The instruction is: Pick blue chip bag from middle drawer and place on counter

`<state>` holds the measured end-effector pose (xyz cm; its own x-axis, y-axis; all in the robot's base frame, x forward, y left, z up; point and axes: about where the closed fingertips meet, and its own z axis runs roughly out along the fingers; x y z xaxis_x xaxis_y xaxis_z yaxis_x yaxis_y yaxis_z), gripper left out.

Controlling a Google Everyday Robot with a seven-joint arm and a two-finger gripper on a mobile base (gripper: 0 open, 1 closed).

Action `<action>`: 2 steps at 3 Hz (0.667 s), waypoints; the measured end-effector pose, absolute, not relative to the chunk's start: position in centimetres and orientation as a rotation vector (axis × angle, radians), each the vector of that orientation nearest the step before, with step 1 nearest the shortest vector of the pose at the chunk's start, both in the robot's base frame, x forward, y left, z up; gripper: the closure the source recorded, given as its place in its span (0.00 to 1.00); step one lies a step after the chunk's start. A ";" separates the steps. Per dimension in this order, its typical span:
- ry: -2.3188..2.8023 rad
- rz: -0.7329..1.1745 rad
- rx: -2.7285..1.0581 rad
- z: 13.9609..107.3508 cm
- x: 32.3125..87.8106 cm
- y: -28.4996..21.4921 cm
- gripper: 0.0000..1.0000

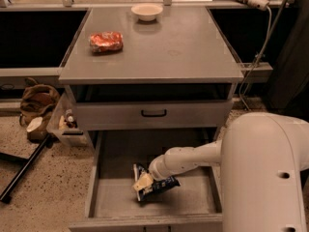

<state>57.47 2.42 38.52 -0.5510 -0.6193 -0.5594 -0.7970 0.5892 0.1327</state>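
The blue chip bag (158, 184) lies tilted on the floor of the open middle drawer (111, 199), near its centre. My gripper (144, 181) is down inside the drawer, right at the bag's left end and touching it. The white arm (193, 158) reaches in from the right, and its large shell fills the lower right corner. The counter (183, 47) is the flat grey top of the cabinet above.
An orange-red snack bag (106, 41) and a white bowl (147, 11) sit on the counter. A closed drawer front with a black handle (153, 113) is above the open drawer. On the floor at left are a brown bag (38, 100), a bin (65, 124) and a black pole (24, 170).
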 end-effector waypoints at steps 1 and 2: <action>2.361 0.520 -1.131 38.5 57.4 2.4 0.20; 2.361 0.520 -1.131 38.5 57.4 2.4 0.42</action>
